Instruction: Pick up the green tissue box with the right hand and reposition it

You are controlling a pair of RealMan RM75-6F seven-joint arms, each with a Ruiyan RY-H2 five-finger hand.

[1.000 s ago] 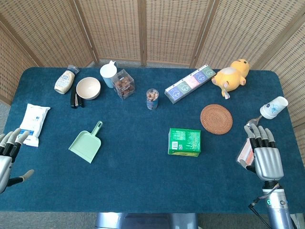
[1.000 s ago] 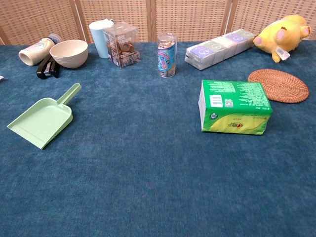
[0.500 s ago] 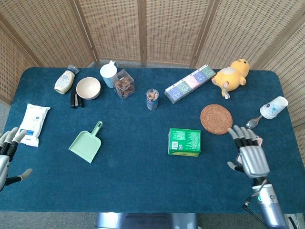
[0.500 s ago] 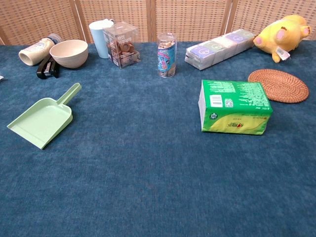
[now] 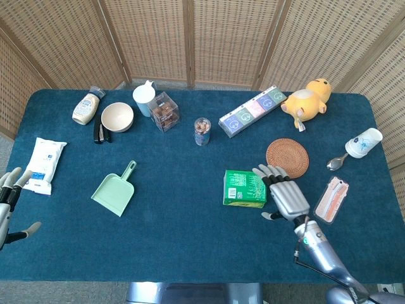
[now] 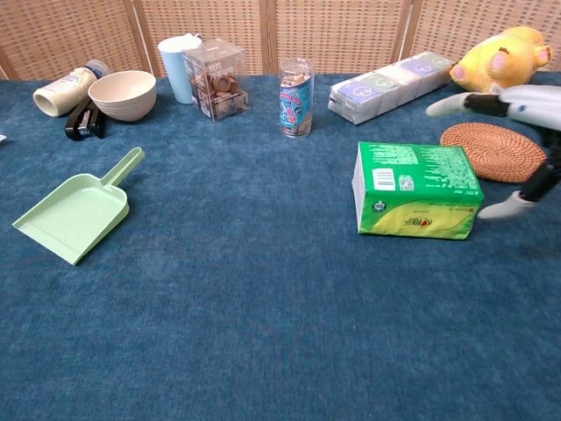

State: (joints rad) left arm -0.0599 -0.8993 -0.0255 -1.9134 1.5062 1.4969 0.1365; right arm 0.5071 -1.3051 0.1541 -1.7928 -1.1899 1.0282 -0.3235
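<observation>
The green tissue box (image 5: pixel 244 188) lies flat on the blue table, right of centre; in the chest view the green tissue box (image 6: pixel 415 189) shows its yellow-green front face. My right hand (image 5: pixel 283 196) hovers just right of the box with its fingers spread, holding nothing. In the chest view my right hand (image 6: pixel 517 114) enters from the right edge, fingers above the box's right end and thumb low beside it, with a gap to the box. My left hand (image 5: pixel 9 199) stays at the table's left edge, fingers apart and empty.
A woven coaster (image 5: pixel 287 158) lies just behind my right hand. A pink packet (image 5: pixel 332 198), a spoon (image 5: pixel 335 163) and a paper cup (image 5: pixel 364 142) sit to the right. A green dustpan (image 5: pixel 114 189), a small jar (image 5: pixel 202 131) and a yellow plush (image 5: pixel 307 100) lie farther off.
My right hand has swept left from the table's right edge to just beside the tissue box, uncovering the pink packet. The box has not moved. The left hand barely shifted.
</observation>
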